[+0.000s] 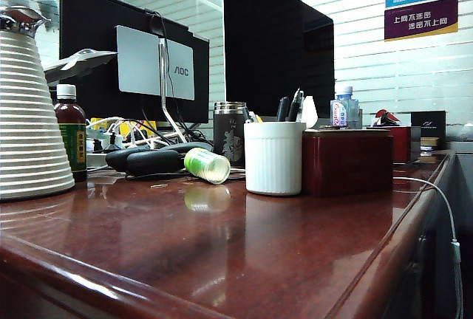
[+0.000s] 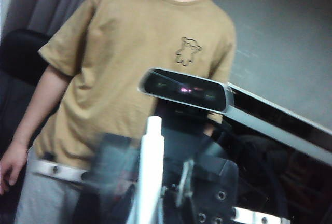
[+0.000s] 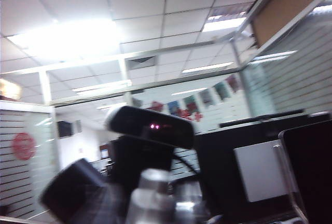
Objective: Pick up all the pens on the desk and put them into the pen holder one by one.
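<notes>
Pen holder [image 1: 274,158] | on desk [image 1: 222,252], dark pens inside at 12 o'clock | left gripper [image 2: 150,203] off the desk, clamped on white pen [image 2: 151,172], not yet delivered | right gripper [image 3: 119,203] raised, blurred, width unclear | no pens visible on desk.

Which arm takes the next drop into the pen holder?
Left, probably. The left gripper is shut on the white pen, which stands between its fingers. The right gripper is blurred, and I can make out no pen there. Neither arm shows in the exterior view, so reach to the pen holder is unclear.
</notes>
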Robot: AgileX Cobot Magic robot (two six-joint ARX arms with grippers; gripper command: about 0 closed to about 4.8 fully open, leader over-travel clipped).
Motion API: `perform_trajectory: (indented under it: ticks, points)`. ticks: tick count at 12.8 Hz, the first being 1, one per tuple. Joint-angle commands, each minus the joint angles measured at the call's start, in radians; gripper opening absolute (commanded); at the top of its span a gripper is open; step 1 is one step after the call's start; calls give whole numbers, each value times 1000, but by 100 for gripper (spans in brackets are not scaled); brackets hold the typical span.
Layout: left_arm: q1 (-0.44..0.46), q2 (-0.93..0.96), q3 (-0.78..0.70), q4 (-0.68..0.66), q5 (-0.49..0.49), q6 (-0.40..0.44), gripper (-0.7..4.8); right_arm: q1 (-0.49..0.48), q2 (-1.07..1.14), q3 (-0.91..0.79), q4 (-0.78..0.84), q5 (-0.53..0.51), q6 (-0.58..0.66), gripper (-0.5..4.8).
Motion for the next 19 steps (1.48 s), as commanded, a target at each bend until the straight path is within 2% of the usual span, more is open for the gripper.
perform_trajectory:
  ticks: [1,5,8,10,19]
  points:
    - [-3,-6,3,14,3,1,-6,-8,-4,4,11,-1,0,-4]
    - [-3,-6,3,7,4,-7,-6,-72,-6,5,31,-2,26,-4]
    - [-3,-6,3,-12,4,-6,-6,-75,-7,6,31,-1,26,5]
    - [-3,-6,3,-12,3,-6,-6,-75,-5,22,25,-15,26,95]
    - [-3,-6,3,-11,2,-6,-6,-101,-3,29,-35,-63,71,94]
